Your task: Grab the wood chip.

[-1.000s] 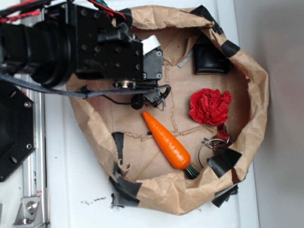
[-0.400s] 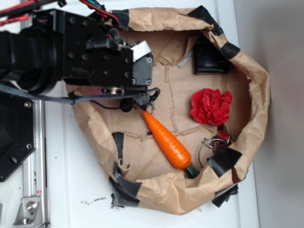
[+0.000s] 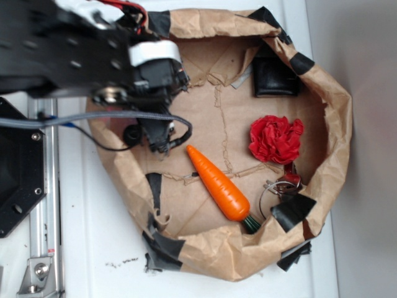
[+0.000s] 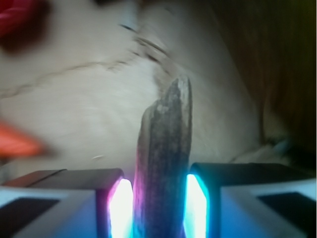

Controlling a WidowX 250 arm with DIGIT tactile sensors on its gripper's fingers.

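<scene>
The wood chip [image 4: 166,148], a dark brown rough sliver with a pointed end, stands upright in the wrist view. My gripper [image 4: 159,198] is shut on it. Both glowing pads [image 4: 121,206] press its sides. In the exterior view the gripper [image 3: 158,141] hangs over the left part of the paper bag's floor, left of the orange carrot's [image 3: 218,184] tip. The arm's black body hides the chip there.
A brown paper bag with rolled-down walls [image 3: 338,124] holds everything. Inside lie the carrot, a red crumpled cloth [image 3: 274,139], a black wallet-like object [image 3: 273,77] and a bunch of keys [image 3: 282,185]. A metal rail [image 3: 43,248] runs along the left.
The arm has moved left across the bag, from just above the carrot's tip toward the left wall.
</scene>
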